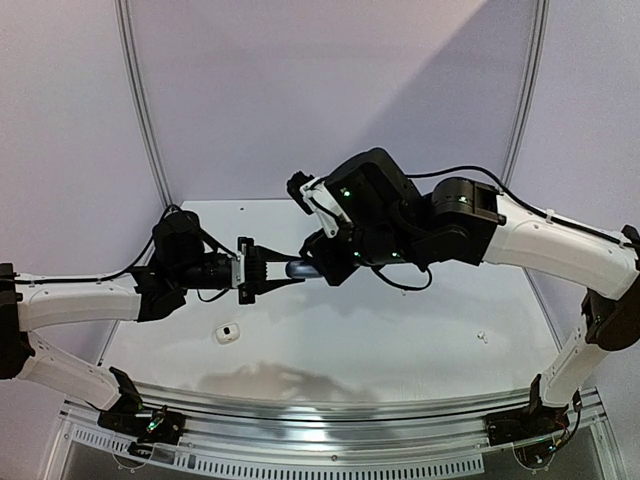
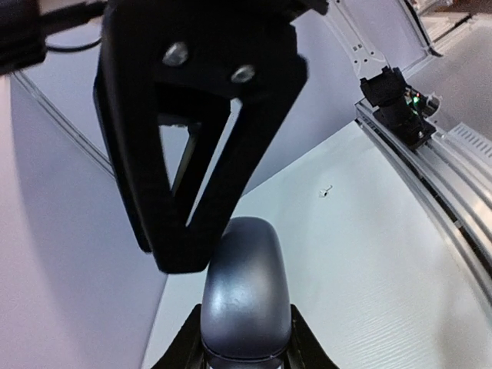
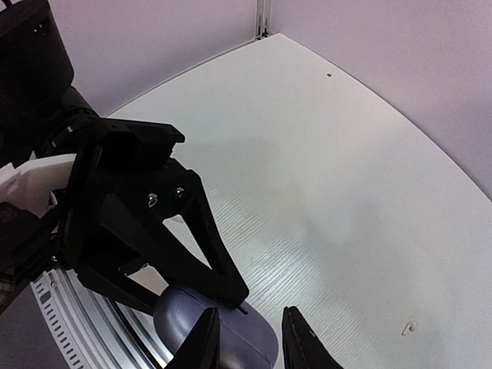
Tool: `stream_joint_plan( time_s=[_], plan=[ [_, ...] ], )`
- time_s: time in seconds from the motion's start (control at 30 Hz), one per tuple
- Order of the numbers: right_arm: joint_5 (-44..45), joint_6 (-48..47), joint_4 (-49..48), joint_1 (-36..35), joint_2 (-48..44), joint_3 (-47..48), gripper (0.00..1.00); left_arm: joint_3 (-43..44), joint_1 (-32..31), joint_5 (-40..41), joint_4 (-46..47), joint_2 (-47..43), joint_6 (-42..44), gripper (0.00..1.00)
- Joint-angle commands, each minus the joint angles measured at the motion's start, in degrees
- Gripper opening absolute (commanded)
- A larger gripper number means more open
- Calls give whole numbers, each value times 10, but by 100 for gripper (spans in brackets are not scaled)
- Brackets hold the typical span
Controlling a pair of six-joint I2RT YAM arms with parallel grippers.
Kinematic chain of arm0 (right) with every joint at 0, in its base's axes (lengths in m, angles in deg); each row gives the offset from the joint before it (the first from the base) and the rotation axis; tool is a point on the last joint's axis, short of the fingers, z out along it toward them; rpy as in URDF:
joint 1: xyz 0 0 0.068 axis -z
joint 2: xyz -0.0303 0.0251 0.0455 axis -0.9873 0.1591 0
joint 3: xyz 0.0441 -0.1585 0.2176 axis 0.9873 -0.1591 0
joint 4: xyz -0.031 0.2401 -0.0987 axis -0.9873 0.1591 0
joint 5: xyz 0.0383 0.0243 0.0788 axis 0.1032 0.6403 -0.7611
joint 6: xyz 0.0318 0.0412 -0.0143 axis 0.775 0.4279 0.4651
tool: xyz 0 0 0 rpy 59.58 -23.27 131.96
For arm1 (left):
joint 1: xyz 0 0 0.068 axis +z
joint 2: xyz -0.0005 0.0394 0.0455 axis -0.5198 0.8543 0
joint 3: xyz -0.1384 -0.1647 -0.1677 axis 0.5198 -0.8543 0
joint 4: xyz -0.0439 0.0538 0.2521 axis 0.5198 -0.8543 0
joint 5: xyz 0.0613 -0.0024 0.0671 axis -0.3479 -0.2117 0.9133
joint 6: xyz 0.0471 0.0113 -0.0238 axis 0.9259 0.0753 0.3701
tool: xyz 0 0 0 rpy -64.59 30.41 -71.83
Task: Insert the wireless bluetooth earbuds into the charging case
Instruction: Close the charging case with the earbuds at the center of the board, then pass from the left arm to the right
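The dark grey charging case was suspended above the counter, horizontal, between the two end effectors.

1. Left end effector: closed on the near end of the dark grey charging case. One finger pressed each flank, and the rounded body projected forward beyond the fingertips.

2. Right end effector: positioned at the far end of the dark grey charging case, facing the left end effector. Its fingers were parted and straddled that end. In the right wrist view, a sliver of counter showed between the case and one finger. In the left wrist view, one black finger of this unit met the upper surface of the case. No clamping grip was evident.

3. White case: resting on the counter, to the left of the dark grey charging case and nearer the arm bases, well apart from it.

4. Tiny white item: lying on the counter, well to the right of the dark grey charging case. It was too small to identify.
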Motion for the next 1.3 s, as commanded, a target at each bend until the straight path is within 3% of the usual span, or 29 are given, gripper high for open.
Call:
stream_joint_plan(
  time_s=[0.0,0.1,0.17,0.23,0.47,0.67,0.83,0.93,1.1,1.27],
  plan=[
    [20,21,-39,9,-65,-48,41,16,2,-1,-5,-2,-178,0],
    [-22,15,-165,24,-148,-142,70,14,4,-72,0,-2,-372,0],
    [-77,24,-245,44,-206,-215,95,10,4,-125,52,1,-498,0],
    [-110,46,-284,63,-244,-264,99,8,5,-135,107,5,-600,0],
    [-316,34,-314,74,-229,-258,95,26,6,-149,211,18,-707,0],
    [-378,24,-326,82,-207,-255,87,33,9,-145,214,19,-725,0],
    [-409,34,-328,90,-175,-239,66,35,9,-143,212,20,-724,0],
    [-421,45,-334,98,-163,-237,43,35,9,-144,211,19,-722,0],
    [-423,54,-346,101,-159,-245,41,33,9,-140,213,19,-720,0],
    [-426,57,-347,101,-156,-244,26,33,10,-139,214,19,-721,0]
  ],
)
